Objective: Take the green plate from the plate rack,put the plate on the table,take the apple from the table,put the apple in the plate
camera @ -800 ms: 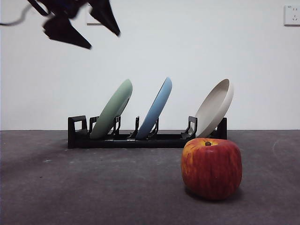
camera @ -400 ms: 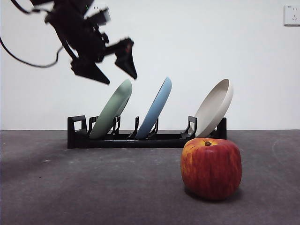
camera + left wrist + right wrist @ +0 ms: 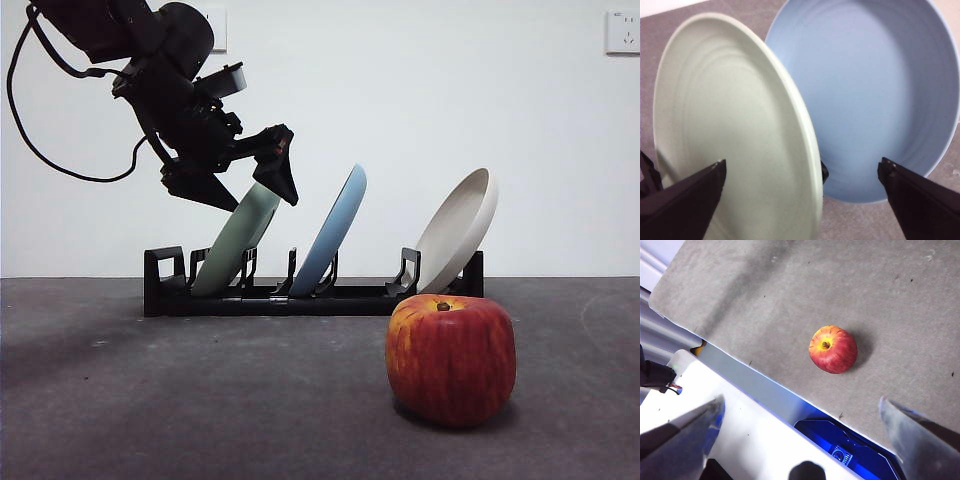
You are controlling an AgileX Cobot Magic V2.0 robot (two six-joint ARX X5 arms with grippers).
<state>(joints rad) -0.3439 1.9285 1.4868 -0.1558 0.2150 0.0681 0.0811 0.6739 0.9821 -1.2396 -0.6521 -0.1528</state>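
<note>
The green plate leans in the left slot of the black plate rack on the dark grey table. My left gripper is open and straddles the plate's top rim, one jaw on each side. In the left wrist view the green plate fills the space between the jaws. The red apple stands on the table in front, at the right. My right gripper is open, high above the apple, and out of the front view.
A light blue plate leans in the rack's middle slot, close behind the green one. A beige plate leans at the rack's right end. The table's near edge shows in the right wrist view.
My left gripper has come down from the upper left and now sits over the green plate's top rim. Plates and apple have not moved.
</note>
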